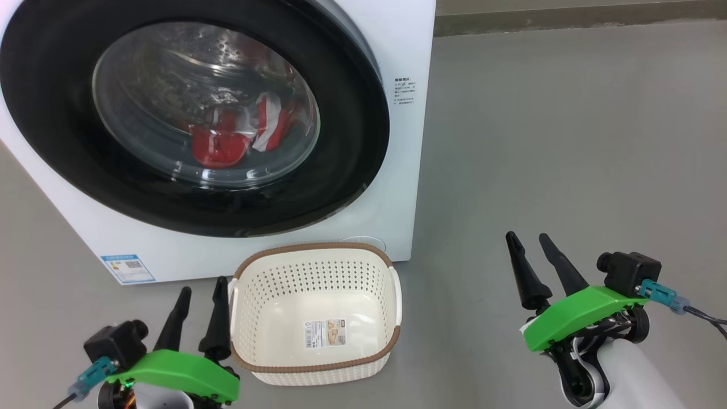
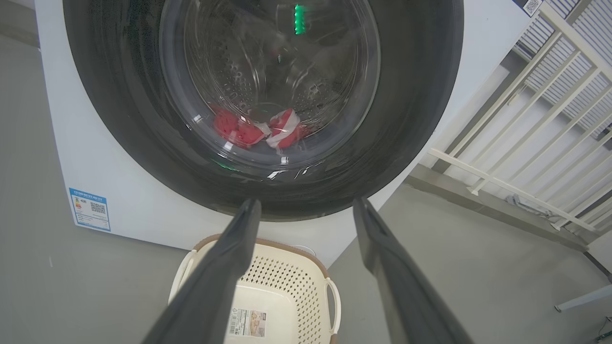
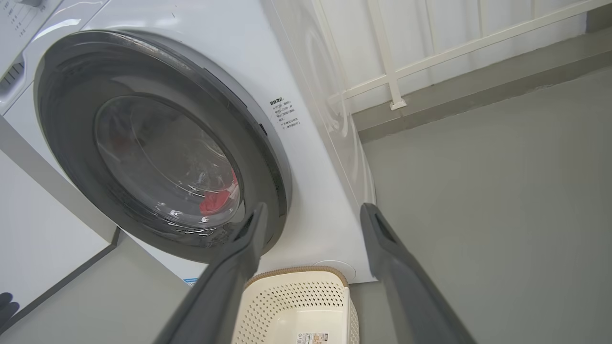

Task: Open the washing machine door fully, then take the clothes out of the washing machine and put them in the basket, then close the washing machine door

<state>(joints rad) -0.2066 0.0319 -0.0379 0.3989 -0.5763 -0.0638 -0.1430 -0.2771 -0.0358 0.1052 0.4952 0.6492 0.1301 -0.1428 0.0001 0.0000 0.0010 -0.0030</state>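
Note:
The white washing machine (image 1: 409,51) stands ahead with its black-rimmed round door (image 1: 352,130) shut against the front. Through the glass I see the red and white clothes (image 1: 227,139) lying in the drum, also visible as the clothes (image 2: 253,129) in the left wrist view. The cream basket (image 1: 315,363) sits on the floor just below the door; nothing lies in it. My left gripper (image 1: 201,291) hovers open beside the basket's left handle. My right gripper (image 1: 529,237) is open over bare floor, to the right of the machine. Neither gripper holds anything.
Grey floor (image 1: 568,142) spreads to the right of the machine. A white railing (image 2: 526,157) and wall base run behind and beside the washer. A blue label sticker (image 1: 128,268) marks the machine's lower left corner.

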